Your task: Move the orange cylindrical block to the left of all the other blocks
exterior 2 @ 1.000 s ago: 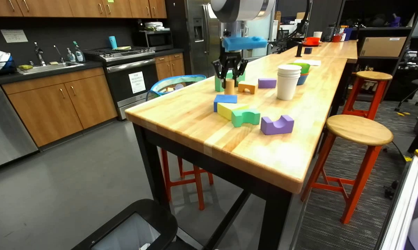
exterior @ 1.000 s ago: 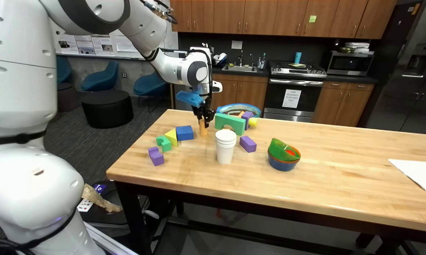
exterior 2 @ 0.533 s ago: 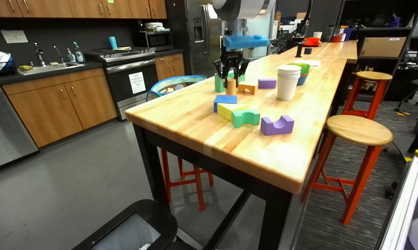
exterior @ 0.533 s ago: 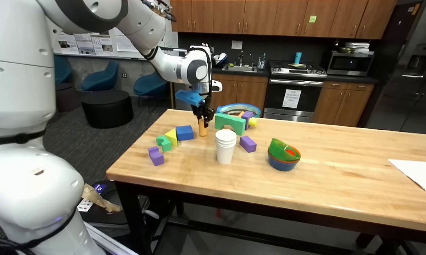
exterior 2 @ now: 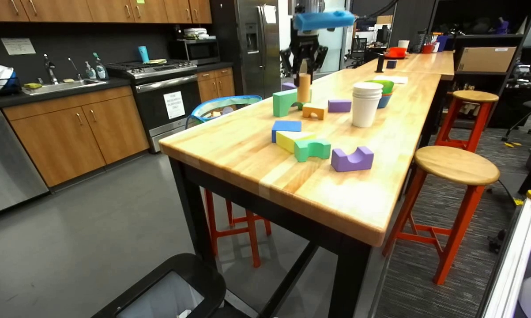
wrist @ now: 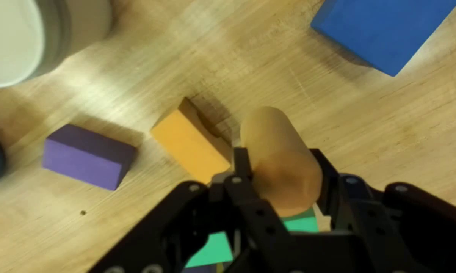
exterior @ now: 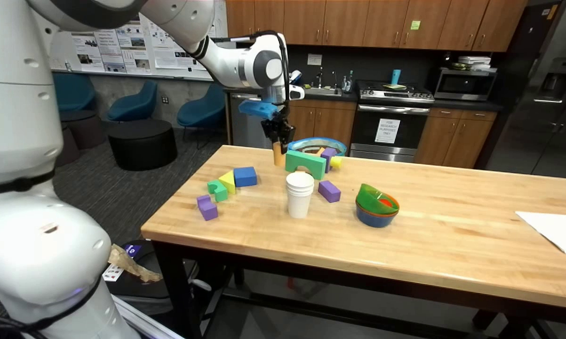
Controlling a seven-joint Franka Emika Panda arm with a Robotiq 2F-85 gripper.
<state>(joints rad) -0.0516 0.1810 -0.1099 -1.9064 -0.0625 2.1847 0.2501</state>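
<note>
Landmark: green arch (exterior: 306,165), standing on the tabletop (exterior: 452,221).
Jaws: clamped on the orange cylinder (wrist: 281,163), one jaw at each side of it in the wrist view.
Grip: upper part of the orange cylinder between the jaws, lower part projecting below them.
Place of the orange cylinder (exterior 2: 304,92): held off the tabletop, near the green arch, partly covering it in an exterior view; whether the two touch, cannot tell.
Long axis: near upright in both exterior views, in line with the jaws' reach; free end points down at the tabletop.
Blue block (exterior: 245,176): in an exterior view, left of the green arch, farther out than the orange cylinder.
Orange bridge (exterior 2: 314,111): on the tabletop, near the green arch.
</note>
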